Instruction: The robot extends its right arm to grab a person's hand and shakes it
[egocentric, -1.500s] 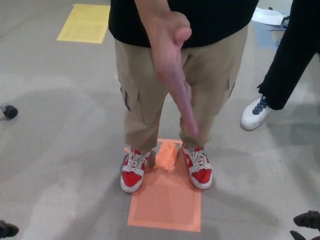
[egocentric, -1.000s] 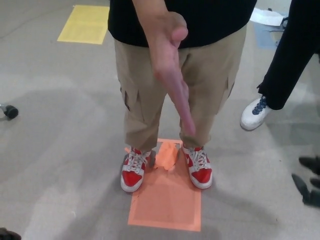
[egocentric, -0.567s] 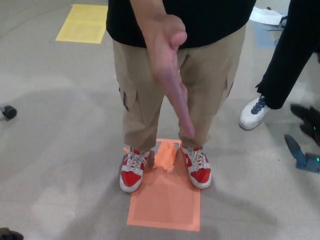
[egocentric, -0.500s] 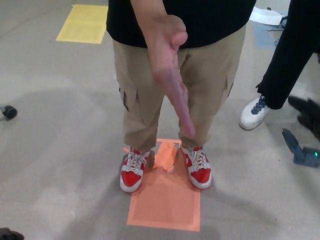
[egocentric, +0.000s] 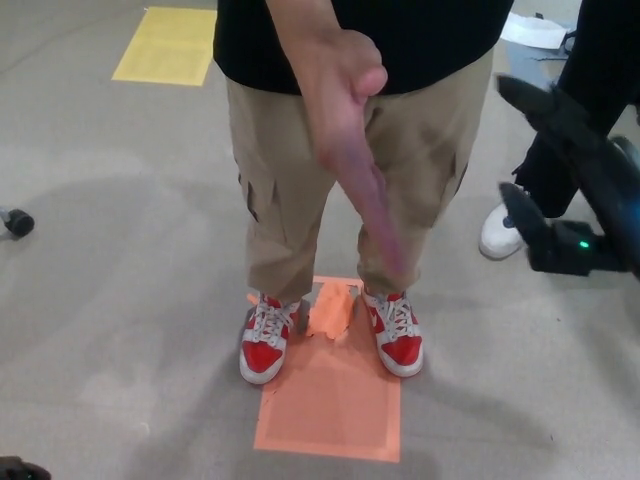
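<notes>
Floor (egocentric: 120, 300): grey, smooth, with an orange mat (egocentric: 335, 395) under a pair of red and white shoes (egocentric: 268, 341), and a yellow mat (egocentric: 172, 45) far behind at upper left
Person's hand (egocentric: 345, 120): held out flat, fingers pointing down, in front of tan trousers (egocentric: 280, 200)
Right hand (egocentric: 575, 190): black, at the right edge, fingers spread, holding nothing, apart from the person's hand
Left hand: only its dark tip in sight, at the bottom left corner
Second person: dark leg (egocentric: 580, 110) and white shoe (egocentric: 500, 232) at right

A grey floor (egocentric: 130, 300) carries an orange mat (egocentric: 335, 385), with two red-and-white shoes (egocentric: 265, 340) standing on its far edge. Farther off lie a yellow mat (egocentric: 170, 45), a white shoe (egocentric: 497, 232), and what may be a caster wheel (egocentric: 15, 221) at the left edge
</notes>
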